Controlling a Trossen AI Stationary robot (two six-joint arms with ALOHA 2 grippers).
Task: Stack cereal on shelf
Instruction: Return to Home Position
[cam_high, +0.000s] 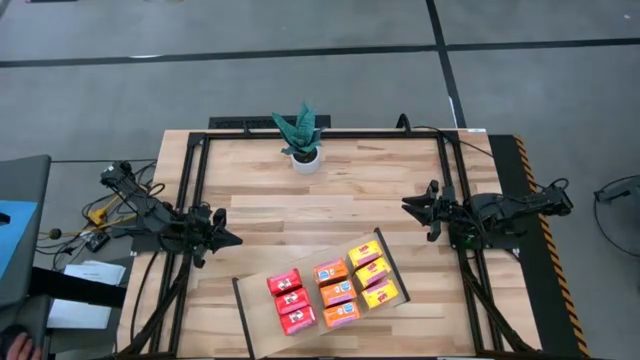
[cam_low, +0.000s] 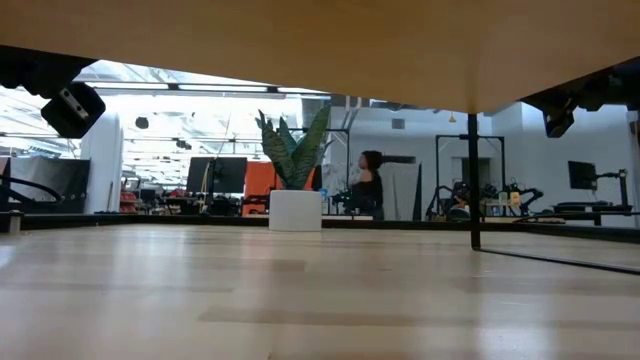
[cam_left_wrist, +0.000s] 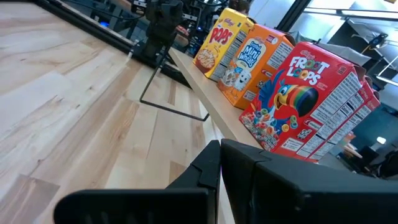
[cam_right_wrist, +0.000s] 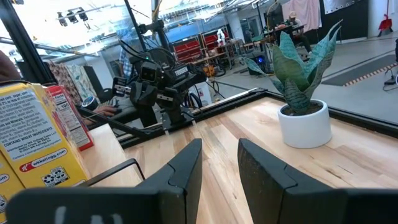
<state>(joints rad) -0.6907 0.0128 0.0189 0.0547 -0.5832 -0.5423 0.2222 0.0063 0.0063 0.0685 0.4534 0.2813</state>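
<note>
Toward the table's (cam_high: 330, 195) near edge, low in the high view and between my two arms, the shelf (cam_high: 252, 315) lies at a slant with nine boxes on it in a three-by-three block. The red cereal boxes (cam_high: 291, 299) fill the row on my left arm's side, the orange cereal boxes (cam_high: 338, 292) the middle row, and the yellow cereal boxes (cam_high: 371, 274) the row on my right arm's side. My left wrist view looks along the shelf's edge at a red box first, then an orange one, then a yellow one.

My left end effector (cam_high: 228, 240) hovers near the shelf's left end, apart from it. Its fingers (cam_left_wrist: 249, 165) are drawn together, only a thin dark line between them, and grip nothing. My right end effector (cam_high: 406, 206) hovers near the shelf's right end, also clear of the boxes. Its fingers (cam_right_wrist: 186, 165) stand slightly apart, bare wood showing in the narrow gap, and hold nothing.

At the table's far side stands a potted plant (cam_high: 303, 145) in a white pot. A person (cam_low: 370, 185) shows in the room beyond
</note>
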